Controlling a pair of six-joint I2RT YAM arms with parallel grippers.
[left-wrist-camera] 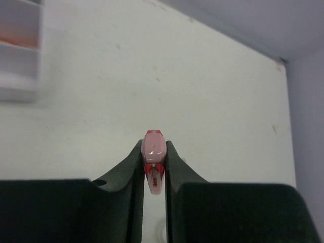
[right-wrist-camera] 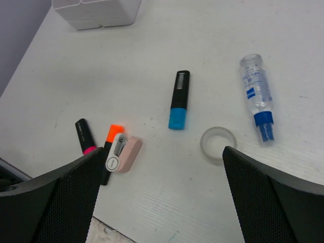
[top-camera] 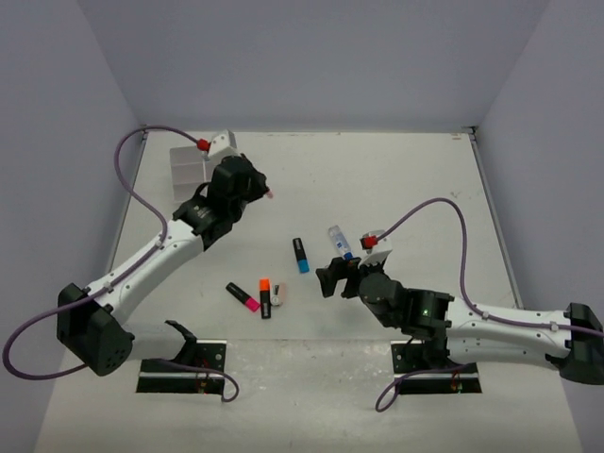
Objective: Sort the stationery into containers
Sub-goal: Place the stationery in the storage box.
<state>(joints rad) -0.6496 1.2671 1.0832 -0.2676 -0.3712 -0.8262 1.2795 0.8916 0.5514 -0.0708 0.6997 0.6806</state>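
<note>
My left gripper is shut on a small pink item with red ends, held above the table to the right of the white compartment tray. My right gripper is open and empty above the loose stationery. Below it lie a clear tape ring, a blue-ended highlighter, a blue-capped tube, a pink-ended highlighter, an orange-ended highlighter and a pink-and-white eraser-like piece. The tape ring lies just beside the right finger.
The tray also shows at the top left of the right wrist view, at the table's far left corner. Grey walls enclose the table on three sides. Both arm bases stand at the near edge.
</note>
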